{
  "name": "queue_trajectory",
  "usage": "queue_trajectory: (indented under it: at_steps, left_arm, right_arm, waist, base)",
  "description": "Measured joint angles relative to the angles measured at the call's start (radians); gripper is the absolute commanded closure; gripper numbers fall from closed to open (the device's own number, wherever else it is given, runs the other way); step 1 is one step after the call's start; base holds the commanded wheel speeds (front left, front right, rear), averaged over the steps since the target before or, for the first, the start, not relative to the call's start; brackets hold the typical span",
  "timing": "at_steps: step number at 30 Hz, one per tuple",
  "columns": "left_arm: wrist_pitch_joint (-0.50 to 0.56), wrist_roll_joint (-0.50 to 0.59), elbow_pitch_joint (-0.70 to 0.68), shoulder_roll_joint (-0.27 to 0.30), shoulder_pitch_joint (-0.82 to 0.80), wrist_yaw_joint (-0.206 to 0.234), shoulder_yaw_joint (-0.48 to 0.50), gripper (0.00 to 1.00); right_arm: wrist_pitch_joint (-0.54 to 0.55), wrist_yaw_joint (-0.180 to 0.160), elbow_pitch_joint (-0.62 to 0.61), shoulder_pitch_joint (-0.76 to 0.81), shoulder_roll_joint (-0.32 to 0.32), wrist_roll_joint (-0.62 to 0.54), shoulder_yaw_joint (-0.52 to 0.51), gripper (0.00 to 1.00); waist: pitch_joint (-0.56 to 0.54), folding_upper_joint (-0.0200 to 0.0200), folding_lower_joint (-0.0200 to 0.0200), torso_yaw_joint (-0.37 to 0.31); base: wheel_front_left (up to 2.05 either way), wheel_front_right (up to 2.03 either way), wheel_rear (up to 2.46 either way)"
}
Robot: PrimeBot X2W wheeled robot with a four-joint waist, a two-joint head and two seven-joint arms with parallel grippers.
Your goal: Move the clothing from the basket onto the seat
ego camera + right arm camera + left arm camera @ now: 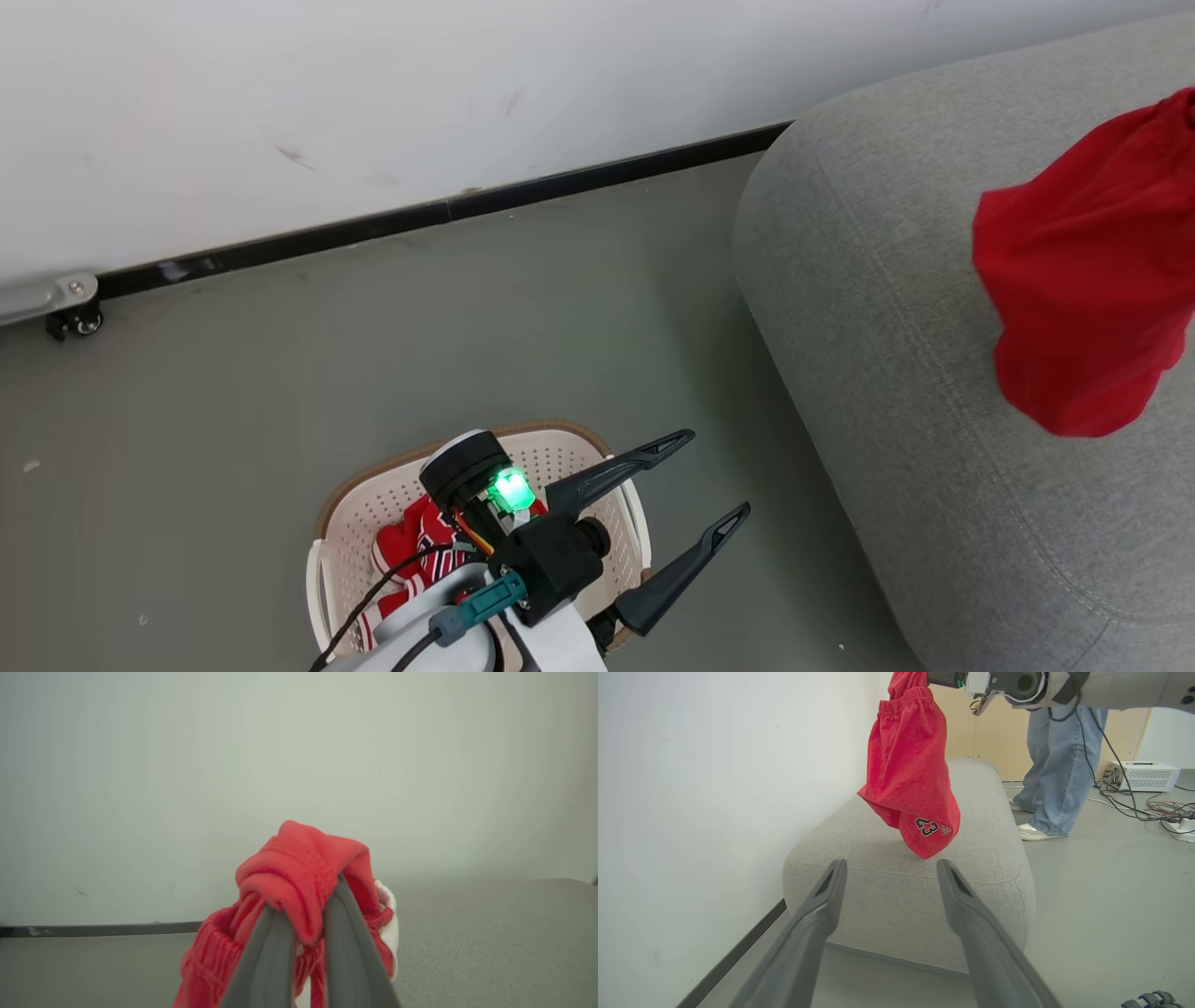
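Currently the right hand (308, 896) is clamped on the waistband of the red shorts (908, 765), which hang over the grey seat (887, 882); lowering and letting go likely comes next. The left hand (714, 471) hovers, fingers spread, over the basket (359, 476), where a striped red garment (411, 551) lies.

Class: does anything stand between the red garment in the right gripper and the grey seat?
Nothing visible does. The red garment hangs from the right gripper over the seat, with bare fabric beneath it. A person stands on the floor past the seat's far end, clear of it.
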Motion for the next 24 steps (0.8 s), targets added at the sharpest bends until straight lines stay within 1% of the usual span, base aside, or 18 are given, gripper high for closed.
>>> queue_trajectory:
  at_steps: [5,12,19,21,24]
  left_arm:
    - [0.001,0.005,-0.001,0.004,-0.017,0.0,-0.007,0.0]
    - [0.001,0.006,0.006,0.014,-0.04,0.0,-0.006,0.0]
    - [0.007,0.006,0.015,0.007,-0.075,0.0,-0.006,0.0]
    - [0.007,0.006,0.016,0.002,-0.081,0.0,-0.006,0.0]
    - [0.007,0.006,0.015,-0.004,-0.092,0.0,-0.007,0.0]
  right_arm:
    - [0.009,0.0,0.043,-0.05,-0.051,-0.002,-0.034,1.0]
    - [0.009,0.0,0.092,-0.104,-0.096,-0.002,-0.067,1.0]
    - [0.008,0.0,0.178,-0.102,-0.094,-0.027,-0.04,1.0]
    - [0.008,0.0,0.204,-0.098,-0.083,-0.029,-0.043,1.0]
    - [0.008,0.0,0.24,-0.085,-0.051,-0.035,-0.041,1.0]
  waist:
    - [0.029,0.0,-0.0001,0.017]
    - [0.067,0.0,-0.0001,0.04]
    - [0.11,0.0,0.0,0.064]
    - [0.12,0.0,0.0,0.069]
    - [0.136,0.0,0.0,0.077]
  base:
    - [0.0,0.0,0.0]
    - [0.0,0.0,0.0]
    - [0.0,0.0,0.0]
    - [0.0,0.0,0.0]
    - [0.0,0.0,0.0]
